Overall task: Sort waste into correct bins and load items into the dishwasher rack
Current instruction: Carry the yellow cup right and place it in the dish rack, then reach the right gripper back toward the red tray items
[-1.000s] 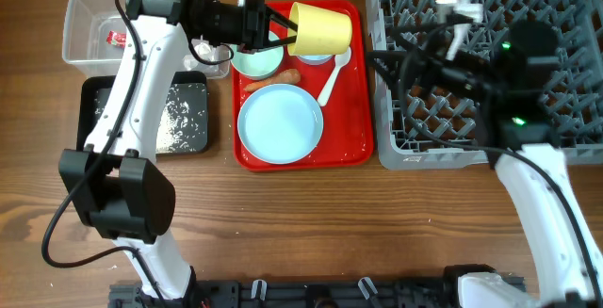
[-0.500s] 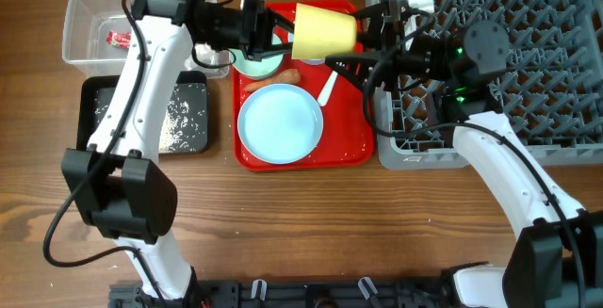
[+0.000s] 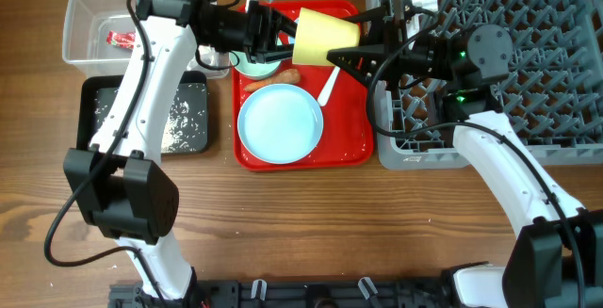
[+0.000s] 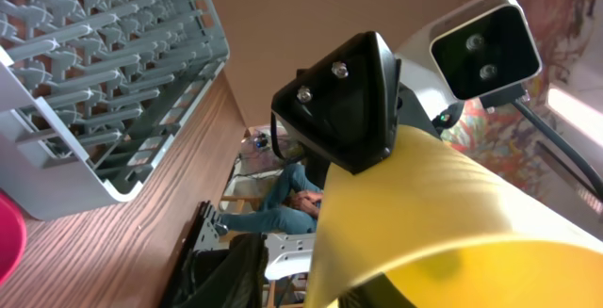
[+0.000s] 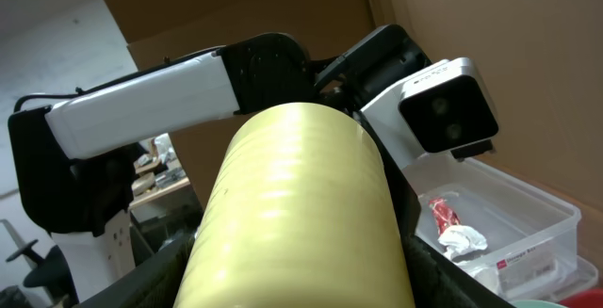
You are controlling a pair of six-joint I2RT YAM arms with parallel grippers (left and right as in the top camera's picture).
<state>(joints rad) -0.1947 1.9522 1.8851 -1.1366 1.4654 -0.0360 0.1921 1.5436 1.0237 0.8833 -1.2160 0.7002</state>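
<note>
Overhead, yellow cup (image 3: 323, 35) between left tool (image 3: 281, 35) and right tool (image 3: 349, 39), latter astride it, grips unclear

You have the yellow cup (image 3: 325, 37) on its side in mid-air, over the far edge of the red tray (image 3: 363, 110). On that tray, the light-blue plate (image 3: 279, 124) lies flat at the near side. The orange carrot (image 3: 280, 78) lies just beyond it, the white spoon (image 3: 330, 86) slants at its right, and a pale teal bowl (image 3: 254, 64) sits far left, partly hidden. On the far left, the clear tub (image 3: 85, 11) holds the red wrapper (image 3: 118, 38) and crumpled tissue (image 5: 462, 242). Nearer, rice (image 3: 184, 120) speckles the black tray (image 3: 94, 96). The grey rack (image 3: 565, 91) stands on the right.
</note>
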